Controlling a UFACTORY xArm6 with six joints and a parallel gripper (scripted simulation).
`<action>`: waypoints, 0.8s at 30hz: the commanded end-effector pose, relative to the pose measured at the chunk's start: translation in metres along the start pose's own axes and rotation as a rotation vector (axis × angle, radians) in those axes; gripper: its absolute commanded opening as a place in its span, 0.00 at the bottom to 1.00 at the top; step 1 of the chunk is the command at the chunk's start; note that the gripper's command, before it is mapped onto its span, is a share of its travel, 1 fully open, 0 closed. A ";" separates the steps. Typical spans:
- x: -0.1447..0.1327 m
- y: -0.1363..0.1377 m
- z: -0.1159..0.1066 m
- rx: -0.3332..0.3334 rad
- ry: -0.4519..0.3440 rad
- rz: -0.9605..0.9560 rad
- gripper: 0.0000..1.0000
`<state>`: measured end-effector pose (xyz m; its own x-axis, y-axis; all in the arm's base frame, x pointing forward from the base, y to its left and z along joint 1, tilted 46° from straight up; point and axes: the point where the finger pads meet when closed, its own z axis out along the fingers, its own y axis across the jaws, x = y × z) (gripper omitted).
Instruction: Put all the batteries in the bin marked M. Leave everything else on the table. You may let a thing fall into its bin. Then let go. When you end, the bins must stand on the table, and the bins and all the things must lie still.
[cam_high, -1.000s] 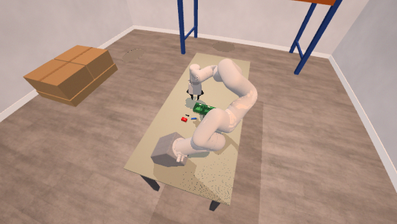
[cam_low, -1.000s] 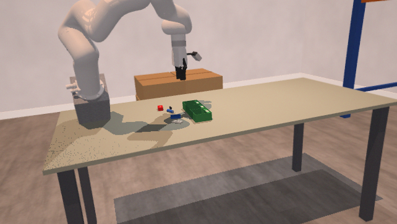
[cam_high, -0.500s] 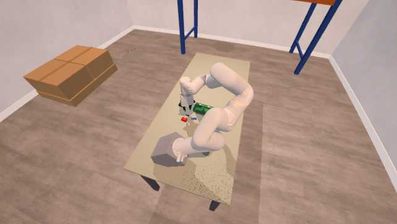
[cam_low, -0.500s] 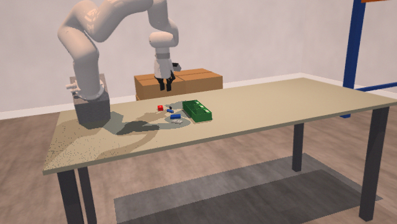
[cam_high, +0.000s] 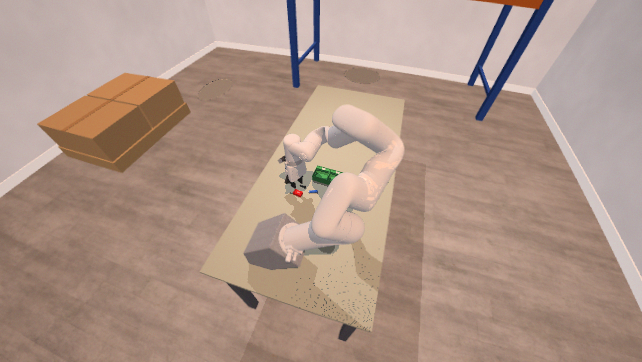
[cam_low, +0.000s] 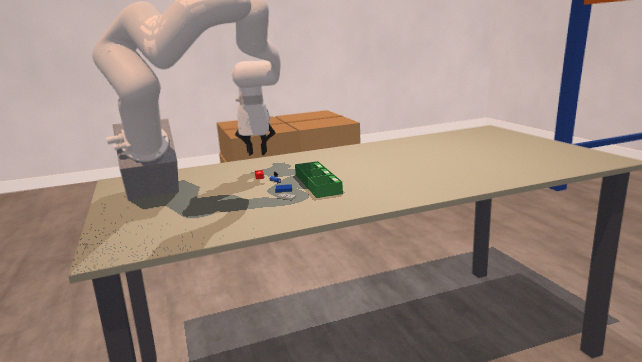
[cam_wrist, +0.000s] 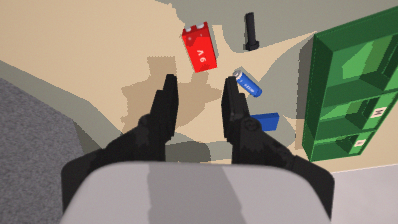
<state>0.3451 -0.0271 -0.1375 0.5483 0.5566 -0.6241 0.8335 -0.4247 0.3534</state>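
Note:
A red 9V battery (cam_wrist: 200, 48) (cam_high: 298, 192) (cam_low: 259, 174) lies on the table (cam_low: 450, 165) (cam_wrist: 75, 40). A blue cylindrical battery (cam_wrist: 248, 83) (cam_low: 273, 178) lies to its right. My gripper (cam_wrist: 200, 89) (cam_high: 294, 182) (cam_low: 255, 150) is open and empty. It hangs above the table, just short of the red battery. The green bin (cam_wrist: 350, 85) (cam_high: 326, 176) (cam_low: 318, 179) with three compartments stands to the right, one of them marked M (cam_wrist: 378, 111).
A black bolt (cam_wrist: 250, 31) lies beyond the batteries. A blue block (cam_wrist: 265, 121) (cam_low: 283, 188) lies beside the bin, and a small grey plate (cam_low: 286, 196) next to it. The arm's grey base box (cam_high: 267, 242) (cam_low: 147, 177) stands at the table's near end.

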 end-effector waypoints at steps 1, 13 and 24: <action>0.001 0.000 -0.001 0.003 0.004 -0.156 0.42; 0.001 0.000 -0.001 0.008 0.004 -0.323 0.42; 0.001 0.000 -0.001 0.008 0.004 -0.323 0.42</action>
<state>0.3445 -0.0275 -0.1377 0.2548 0.6653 -0.7017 0.9640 -0.2321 0.1300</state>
